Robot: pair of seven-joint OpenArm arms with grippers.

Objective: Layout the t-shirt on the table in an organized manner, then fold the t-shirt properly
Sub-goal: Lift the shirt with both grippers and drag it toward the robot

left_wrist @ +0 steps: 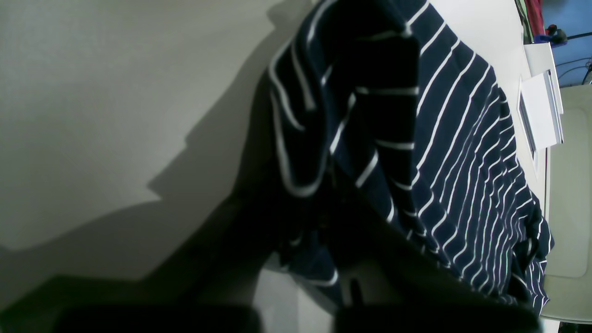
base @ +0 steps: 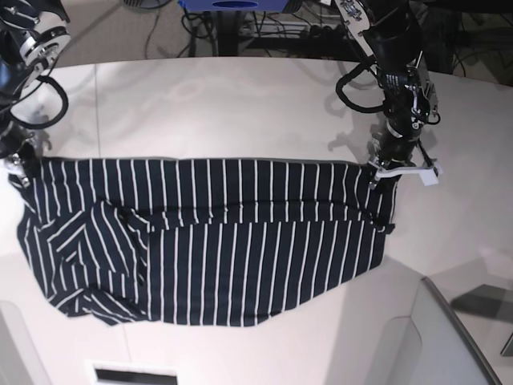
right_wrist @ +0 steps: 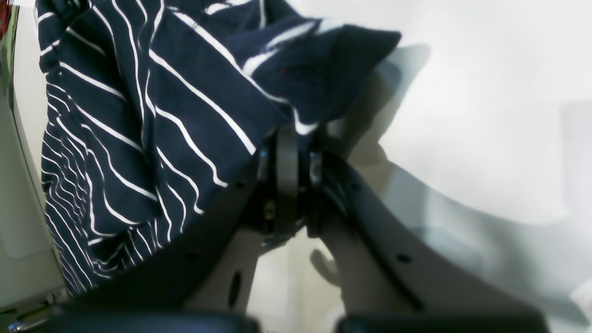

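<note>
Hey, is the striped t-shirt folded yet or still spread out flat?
Partly folded. The t-shirt is doubled over lengthwise on the table, its upper band overlapping the lower part, one sleeve bunched at the base view's left.

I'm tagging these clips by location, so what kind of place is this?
Probably a robotics lab or workshop: two arms hold a t-shirt on a big white table, with cables tangled on the floor behind it.

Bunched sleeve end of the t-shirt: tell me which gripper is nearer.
Right. The right gripper is shut on the t-shirt at its top corner just above the bunched sleeve; the left gripper is shut on the opposite corner.
</note>
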